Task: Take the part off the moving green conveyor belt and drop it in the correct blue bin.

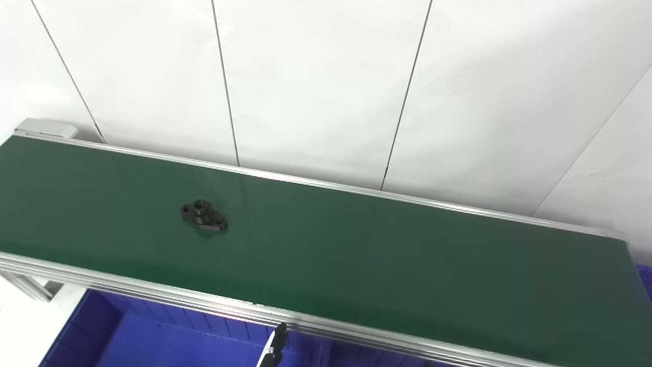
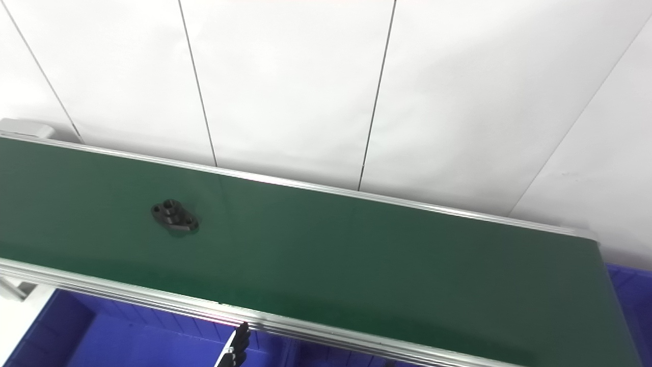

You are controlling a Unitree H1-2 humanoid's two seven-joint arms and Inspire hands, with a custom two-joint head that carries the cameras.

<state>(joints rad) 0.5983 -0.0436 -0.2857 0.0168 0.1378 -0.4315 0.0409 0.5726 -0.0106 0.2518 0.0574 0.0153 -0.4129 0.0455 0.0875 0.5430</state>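
A black flanged part (image 1: 204, 216) with a raised hub and small holes lies flat on the green conveyor belt (image 1: 387, 260), left of the belt's middle; it also shows in the right eye view (image 2: 174, 216). Below the belt's near rail, only dark fingertips (image 1: 275, 347) of what looks like my left hand poke up from the bottom edge, well short of the part and touching nothing. Too little of that hand shows to tell its state. My right hand is out of sight.
A blue bin (image 1: 153, 341) sits under the belt's near rail at the bottom left, and a corner of another blue bin (image 2: 629, 285) shows past the belt's right end. Aluminium rails (image 1: 153, 295) edge the belt. White wall panels stand behind.
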